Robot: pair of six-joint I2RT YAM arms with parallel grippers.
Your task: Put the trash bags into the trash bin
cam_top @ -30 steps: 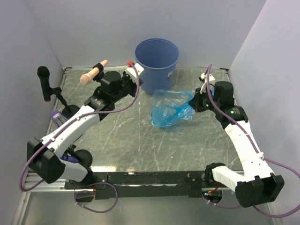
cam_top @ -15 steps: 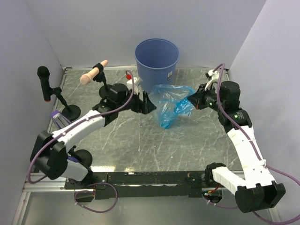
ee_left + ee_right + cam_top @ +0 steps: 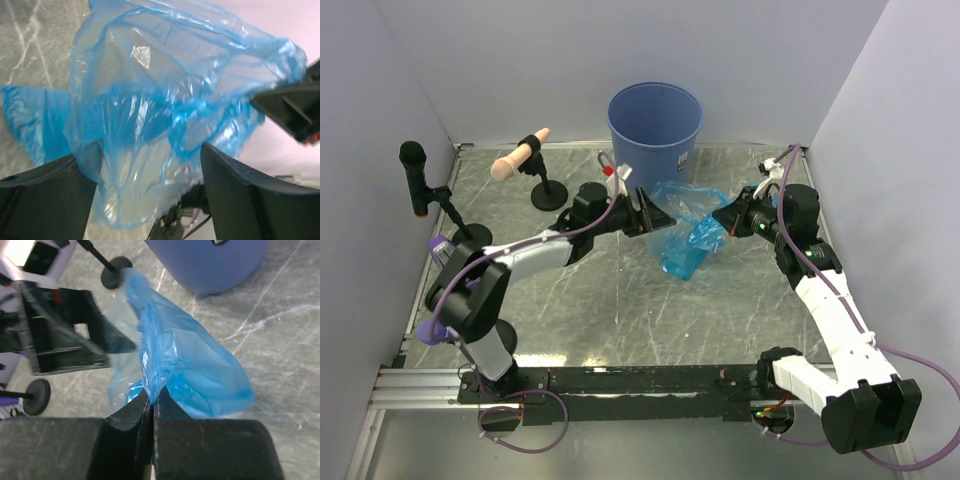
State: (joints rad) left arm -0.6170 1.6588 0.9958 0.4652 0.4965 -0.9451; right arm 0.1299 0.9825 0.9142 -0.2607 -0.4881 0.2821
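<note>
A thin translucent blue trash bag hangs above the table just in front of the trash bin, a round blue bucket at the back. My right gripper is shut on the bag's right edge; in the right wrist view the trash bag film is pinched between the closed jaws of the right gripper. My left gripper is open at the bag's left edge. In the left wrist view the trash bag billows between the wide-apart fingers of the left gripper.
At the left stand a black microphone on a stand and a second stand holding a beige handle, its round base close behind my left arm. Grey walls close in the table on three sides.
My left arm has swung right from beside the bin to the bag and its gripper has opened. The right gripper has stayed shut on the bag and barely moved.
</note>
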